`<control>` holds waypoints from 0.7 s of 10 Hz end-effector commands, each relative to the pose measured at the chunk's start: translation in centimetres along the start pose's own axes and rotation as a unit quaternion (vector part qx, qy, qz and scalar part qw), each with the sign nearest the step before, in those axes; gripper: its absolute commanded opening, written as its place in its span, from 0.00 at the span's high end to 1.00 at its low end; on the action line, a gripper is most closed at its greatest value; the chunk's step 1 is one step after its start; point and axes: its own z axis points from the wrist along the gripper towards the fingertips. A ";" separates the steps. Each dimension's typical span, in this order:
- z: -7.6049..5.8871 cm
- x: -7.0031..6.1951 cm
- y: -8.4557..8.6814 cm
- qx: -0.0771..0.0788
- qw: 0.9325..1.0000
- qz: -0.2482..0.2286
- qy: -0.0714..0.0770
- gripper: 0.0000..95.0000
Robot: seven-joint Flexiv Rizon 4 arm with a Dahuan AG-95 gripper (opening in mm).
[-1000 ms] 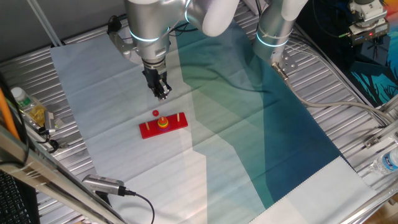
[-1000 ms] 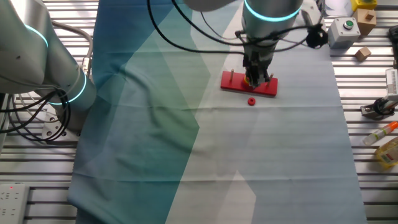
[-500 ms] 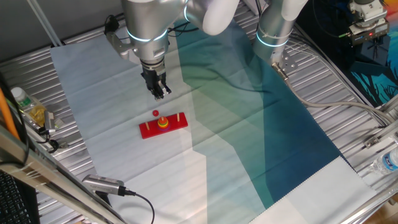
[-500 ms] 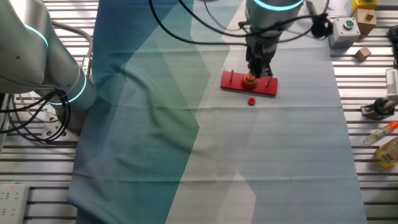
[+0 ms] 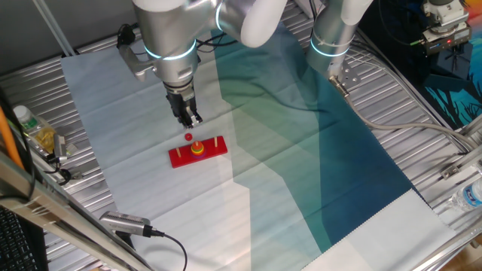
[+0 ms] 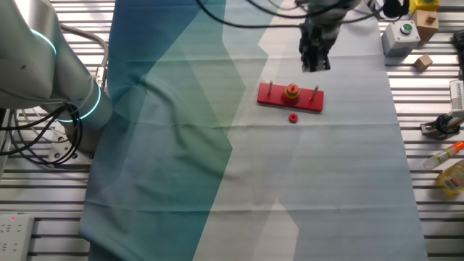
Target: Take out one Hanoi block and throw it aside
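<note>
The tiny red Hanoi block (image 5: 188, 137) lies loose on the pale cloth, just beside the flat red base (image 5: 211, 147) with pegs. In the other fixed view the block (image 6: 293, 118) lies in front of the base (image 6: 275, 96). A yellow disc (image 5: 197, 147) with a small piece on top stays on the middle peg, also seen in the other fixed view (image 6: 291, 90). My gripper (image 5: 189, 119) hangs above the cloth, just beyond the block, empty, fingers slightly apart. In the other fixed view the gripper (image 6: 315, 64) is raised behind the base.
A second silver arm (image 6: 51, 80) stands at the table's side on the teal half of the cloth (image 5: 316, 150). A bottle (image 5: 26, 120) and a cable plug (image 5: 124, 222) lie near the table edge. A button box (image 6: 400, 35) and small tools (image 6: 442, 125) sit at the other side.
The gripper has risen and moved away from the base, empty. The red block and the base have stayed where they were.
</note>
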 end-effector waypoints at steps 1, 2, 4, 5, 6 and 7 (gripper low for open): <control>-0.6 -0.3 0.9 0.000 1.000 0.016 0.007 1.00; -0.8 -0.4 1.1 -0.001 1.000 0.022 0.007 1.00; -1.4 -0.5 2.0 -0.007 0.999 0.042 0.006 1.00; -1.8 -0.5 2.3 -0.006 0.999 0.048 0.007 1.00; -2.3 -0.1 2.7 -0.011 0.998 0.063 0.007 1.00; -2.8 0.2 2.9 -0.016 0.997 0.074 0.008 1.00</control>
